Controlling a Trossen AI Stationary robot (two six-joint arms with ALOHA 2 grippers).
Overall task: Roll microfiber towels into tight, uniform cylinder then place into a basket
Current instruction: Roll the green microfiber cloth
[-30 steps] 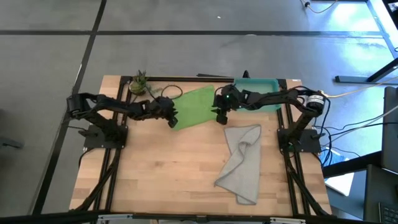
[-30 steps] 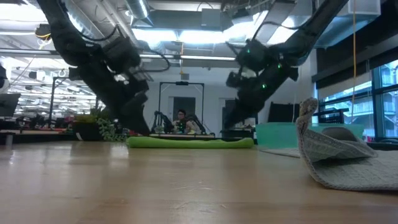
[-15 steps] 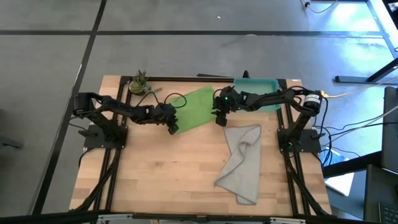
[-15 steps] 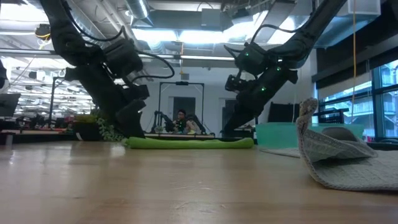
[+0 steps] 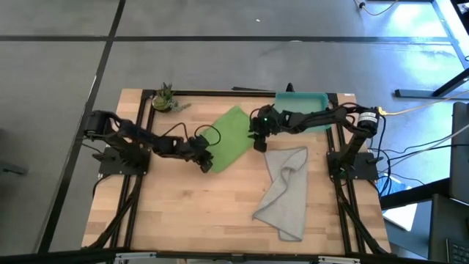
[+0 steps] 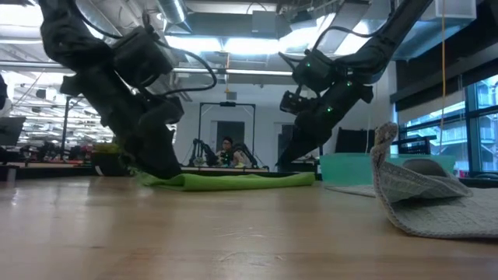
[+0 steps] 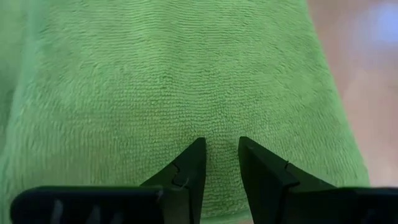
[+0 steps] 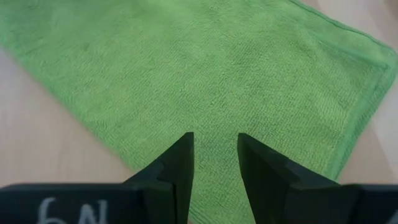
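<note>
The lime green towel (image 5: 229,136) lies slanting on the table's far middle, flat except at its left end, which is bunched up in the low view (image 6: 159,179). My left gripper (image 5: 206,163) is at the towel's near left corner, its fingers (image 7: 193,163) a narrow gap apart on the cloth. My right gripper (image 5: 258,144) is at the towel's right corner, also with a narrow gap. The grey towel (image 5: 287,191) lies crumpled at the right, a fold standing up (image 6: 385,148). The teal basket (image 5: 304,100) stands at the far right. My left gripper has its fingertips down on the green towel's near left corner (image 7: 219,134), a narrow strip of cloth between them. The fingers slant down from the table's left. The cloth bulges up around them; the remainder of the towel lies on the table. My right gripper has its fingertips a little above the green towel close to its right corner (image 8: 214,124), no cloth between them. The fingers slant down from the table's right. The towel lies flat on the table here.
A small potted plant (image 5: 163,99) stands at the far left corner. Bare wood spreads over the near half of the table, left of the grey towel. A person shows far off in the room behind the table (image 6: 226,148).
My left gripper has gone toward the table's near edge, dragging the green towel's left corner with it. The towel has swung about its right corner, which stayed under my right gripper, and now lies more slanted, with its left end bunched.
</note>
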